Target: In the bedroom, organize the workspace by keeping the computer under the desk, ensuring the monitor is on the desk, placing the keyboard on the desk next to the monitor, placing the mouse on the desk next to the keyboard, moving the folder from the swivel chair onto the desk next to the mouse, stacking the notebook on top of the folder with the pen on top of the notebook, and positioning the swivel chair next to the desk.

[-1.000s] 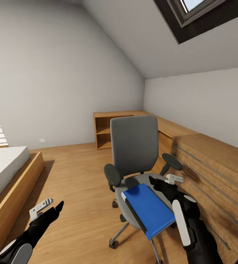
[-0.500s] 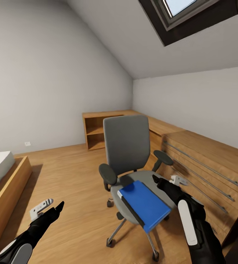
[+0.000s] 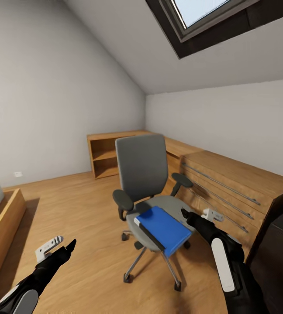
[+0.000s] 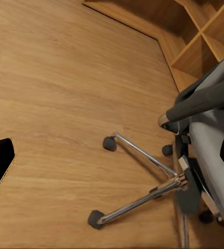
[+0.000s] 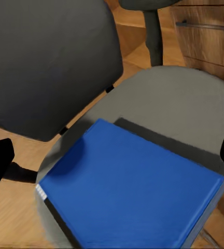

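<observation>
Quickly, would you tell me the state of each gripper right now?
Left gripper: open, holding nothing.
Right gripper: open, empty, beside the folder.

Folder on the chair
The folder (image 3: 163, 229) lies on the chair (image 3: 146, 183) seat; a cabinet (image 3: 229, 187) stands right of it.

Left gripper (image 3: 56, 246) low, jaws apart, right gripper (image 3: 199, 214) extended forward, jaws apart
</observation>
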### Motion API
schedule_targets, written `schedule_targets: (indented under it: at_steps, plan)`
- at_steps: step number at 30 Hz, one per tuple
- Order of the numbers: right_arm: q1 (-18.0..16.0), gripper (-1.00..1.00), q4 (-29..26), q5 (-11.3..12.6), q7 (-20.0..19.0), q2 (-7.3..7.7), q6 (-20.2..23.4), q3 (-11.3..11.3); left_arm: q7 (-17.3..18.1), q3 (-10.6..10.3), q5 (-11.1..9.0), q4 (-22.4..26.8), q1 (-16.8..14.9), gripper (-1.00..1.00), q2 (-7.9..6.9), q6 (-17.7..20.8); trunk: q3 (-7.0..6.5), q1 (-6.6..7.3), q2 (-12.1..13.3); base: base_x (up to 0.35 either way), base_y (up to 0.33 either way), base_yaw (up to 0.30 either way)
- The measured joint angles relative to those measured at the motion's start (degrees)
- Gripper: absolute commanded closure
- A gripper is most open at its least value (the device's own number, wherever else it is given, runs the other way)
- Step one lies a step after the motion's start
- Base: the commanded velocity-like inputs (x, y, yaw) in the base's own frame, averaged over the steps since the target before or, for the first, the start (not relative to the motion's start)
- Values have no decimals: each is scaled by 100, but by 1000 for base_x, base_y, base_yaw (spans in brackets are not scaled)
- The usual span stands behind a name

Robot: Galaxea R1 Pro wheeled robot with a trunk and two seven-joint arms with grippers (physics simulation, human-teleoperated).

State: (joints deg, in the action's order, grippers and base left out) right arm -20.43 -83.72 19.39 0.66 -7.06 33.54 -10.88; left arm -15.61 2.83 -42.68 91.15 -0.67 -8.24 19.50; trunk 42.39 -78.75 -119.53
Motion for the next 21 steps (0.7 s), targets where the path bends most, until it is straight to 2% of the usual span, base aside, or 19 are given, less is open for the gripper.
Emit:
schedule_targets:
  at_steps: [8, 9, 11, 12, 14, 15, 17, 18, 21]
  plan:
    - [1, -100, 148, 17, -18, 1, -14, 1, 0, 0, 14, 1, 0, -100, 2, 1, 0, 0, 0, -268, 220, -5]
    - [0, -100, 139, 125, -13, 0, 5, -3, 1, 0, 15, -1, 0, -100, 7, 4, 0, 0, 0, -310, 88, 0]
    - [1, -100, 134, 196, -12, 3, 11, -5, 1, 0, 14, -1, 0, -100, 8, 6, 0, 0, 0, -159, 30, 0]
    - [1, -100, 137, 278, -13, 8, 4, -165, -14, 0, 22, 30, 0, -100, 23, -10, 17, -18, -40, -22, 4, 0]
    - [1, -100, 144, 288, -15, 8, 5, -203, -18, 0, 21, 38, 0, -100, 25, -14, 53, -62, -119, -9, 2, 0]
    - [0, -100, 228, 323, -17, 9, 17, -444, -34, 9, 21, 48, 1, -100, 26, -17, 71, -84, -159, -4, 1, 0]
    - [0, -100, 277, 414, -16, 7, 19, -594, -37, 12, 23, 49, 0, -100, 26, -18, 107, -128, -239, -2, 0, 0]
    - [0, -100, 337, 546, -14, 8, 21, -722, -39, 17, 25, 50, 0, -100, 26, -18, 125, -150, -280, -1, 0, 0]
    - [2, -100, 542, 935, -9, 14, 23, -888, -41, 22, 28, 51, 0, -100, 26, -22, 179, -216, -400, 0, 0, 0]
